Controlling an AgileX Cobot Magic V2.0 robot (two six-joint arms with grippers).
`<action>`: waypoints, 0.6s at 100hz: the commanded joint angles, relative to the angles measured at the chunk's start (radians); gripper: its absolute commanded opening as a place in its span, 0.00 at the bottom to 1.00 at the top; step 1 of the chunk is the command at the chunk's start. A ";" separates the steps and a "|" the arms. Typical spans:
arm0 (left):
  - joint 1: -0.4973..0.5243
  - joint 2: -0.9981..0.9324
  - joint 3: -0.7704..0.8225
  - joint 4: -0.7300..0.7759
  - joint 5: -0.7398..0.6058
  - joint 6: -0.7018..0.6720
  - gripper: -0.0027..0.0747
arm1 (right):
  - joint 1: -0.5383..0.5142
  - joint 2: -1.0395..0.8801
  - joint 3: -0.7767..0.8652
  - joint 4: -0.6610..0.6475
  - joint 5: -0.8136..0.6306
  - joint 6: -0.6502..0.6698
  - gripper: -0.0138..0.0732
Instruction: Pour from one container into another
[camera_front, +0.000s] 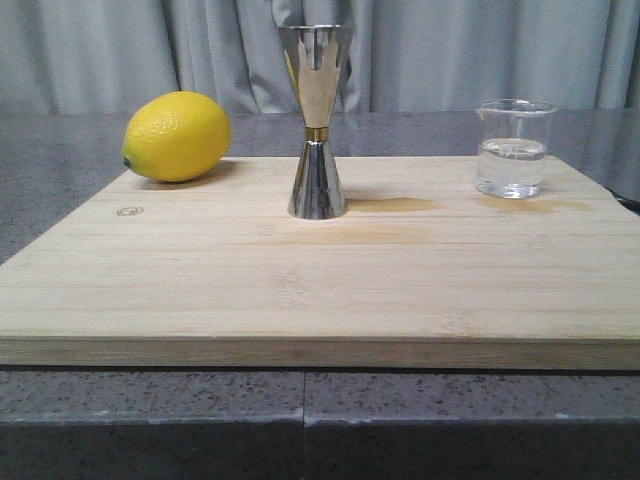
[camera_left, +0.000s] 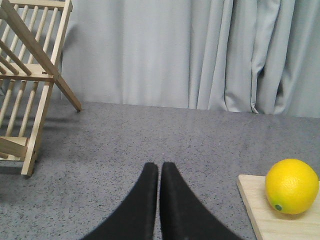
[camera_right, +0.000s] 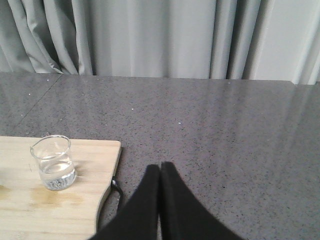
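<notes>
Clear glass beaker (camera_front: 513, 148), lipped, part-filled with clear liquid, upright on board (camera_front: 300, 290); left gripper (camera_left: 159, 170) and right gripper (camera_right: 160, 170) closed, empty.

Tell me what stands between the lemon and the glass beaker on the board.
In the front view, the steel jigger stands upright between the lemon and the glass beaker, touching neither. The rest of that stretch is bare board.

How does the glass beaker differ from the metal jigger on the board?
The beaker is clear glass, and the liquid in it shows; the jigger is shiny opaque steel. The beaker is short and straight-sided; the jigger is taller, hourglass-shaped, with a gold band at its waist. Both stand upright on the wooden board.
</notes>
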 joint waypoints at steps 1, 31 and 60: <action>-0.007 0.018 -0.032 -0.016 -0.073 -0.003 0.01 | -0.007 0.023 -0.035 0.001 -0.067 -0.011 0.08; -0.007 0.018 -0.028 -0.016 -0.078 -0.003 0.78 | -0.007 0.023 -0.035 0.000 -0.069 0.017 0.70; -0.007 0.018 -0.028 -0.016 -0.080 -0.003 0.84 | -0.007 0.023 -0.035 0.000 -0.069 0.017 0.84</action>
